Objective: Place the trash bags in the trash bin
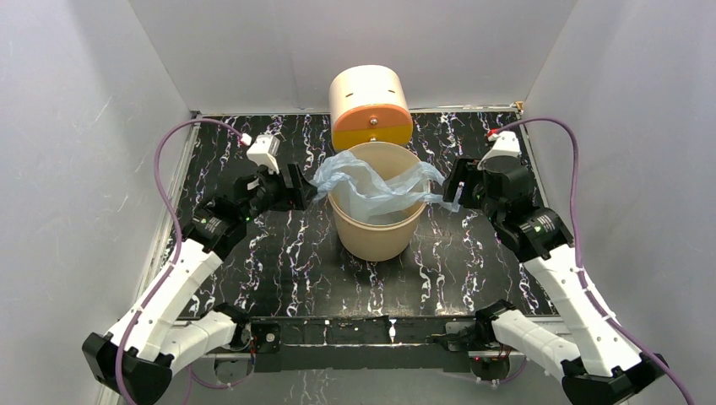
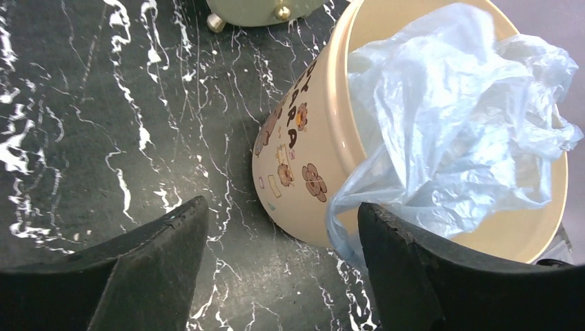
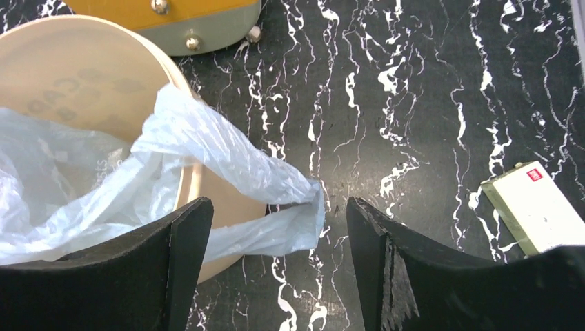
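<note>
between right pincer (image 3: 279,203) fingers (image 3: 172,269), trash bag (image 3: 207,138) tail, loose

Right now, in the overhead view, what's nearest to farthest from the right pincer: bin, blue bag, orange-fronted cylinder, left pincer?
From the right pincer:
1. blue bag, its end right at the open pincer
2. bin, just beyond, mid-table
3. orange-fronted cylinder, behind the bin
4. left pincer, across the bin
</note>
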Robot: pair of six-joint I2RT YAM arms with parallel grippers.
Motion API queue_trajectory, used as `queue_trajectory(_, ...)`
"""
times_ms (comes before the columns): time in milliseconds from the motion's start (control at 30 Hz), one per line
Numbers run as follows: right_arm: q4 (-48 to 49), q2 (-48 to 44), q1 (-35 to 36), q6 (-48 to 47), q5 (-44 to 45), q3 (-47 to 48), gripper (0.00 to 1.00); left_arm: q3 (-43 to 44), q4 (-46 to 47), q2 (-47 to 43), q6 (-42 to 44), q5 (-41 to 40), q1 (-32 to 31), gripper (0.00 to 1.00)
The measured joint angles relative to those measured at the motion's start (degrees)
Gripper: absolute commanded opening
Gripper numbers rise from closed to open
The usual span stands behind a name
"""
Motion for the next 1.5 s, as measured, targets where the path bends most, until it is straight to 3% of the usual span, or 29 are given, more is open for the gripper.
queue_trajectory(100, 0.00, 1.68, 0.00, -1.09, 0.85, 2.27, 0.85, 2.89, -2.78, -0.72, 2.19, -1.09, 0.00, 0.84)
queue_trajectory(267, -1.09, 4.50, -0.02, -2.43, 1.95, 5.11, 0.86, 6.47, -7.91, -3.37, 6.16, -2.43, 0.02, 0.85)
queue_trajectory(500, -1.62, 9.62, -0.90, -3.21, -5.53, 6.23, 0.82, 10.88, -11.87, -3.52, 9.33, -2.99, 0.04, 0.82)
queue_trajectory(567, -2.36, 10.88, -1.33, -3.72, -7.41, 6.45, 0.79, 11.61, -12.46, -3.17, 10.12, -2.71, 0.04, 0.74)
queue_trajectory(633, -2.84, 11.76, -1.92, -4.20, -8.55, 6.71, 0.77, 12.46, -12.81, -2.40, 11.23, -1.73, 0.04, 0.54)
queue_trajectory(767, -3.54, 12.37, -3.04, -5.11, -9.35, 7.65, 0.69, 12.72, -12.98, -1.01, 12.79, -0.52, 0.04, 0.25)
queue_trajectory(867, -3.48, 12.37, -3.69, -5.84, -9.66, 8.81, 0.52, 11.85, -12.20, -0.44, 13.11, -0.46, 0.04, 0.02)
queue_trajectory(900, -3.41, 12.39, -3.87, -6.08, -10.01, 9.05, 0.47, 11.06, -11.65, -0.37, 13.20, -0.46, 0.04, 0.00)
queue_trajectory(1100, -2.69, 13.86, -4.59, -6.67, -12.39, 9.25, 0.22, 5.42, -6.75, 5.18, 10.25, -1.29, 0.33, 0.00)
queue_trajectory(1200, -2.64, 14.73, -4.76, -6.67, -13.22, 9.22, 0.21, -0.46, -2.23, 7.93, 7.69, -0.02, 0.48, 0.00)
queue_trajectory(1333, -2.75, 14.88, -4.87, -6.82, -13.38, 9.16, 0.28, -6.84, 0.52, 7.41, 5.03, 1.27, 0.74, 0.01)
queue_trajectory(1367, -2.75, 14.80, -4.87, -6.82, -13.40, 9.16, 0.30, -7.04, 0.37, 6.88, 4.68, 1.29, 0.76, 0.11)
queue_trajectory(1400, -2.80, 14.69, -4.87, -6.80, -13.38, 9.16, 0.32, -7.04, 0.66, 6.25, 4.52, 1.20, 0.81, 0.29)
queue_trajectory(1500, -2.97, 13.99, -4.87, -6.78, -13.44, 9.14, 0.35, -5.70, 0.17, 3.26, 4.76, 0.15, 0.96, 0.58)
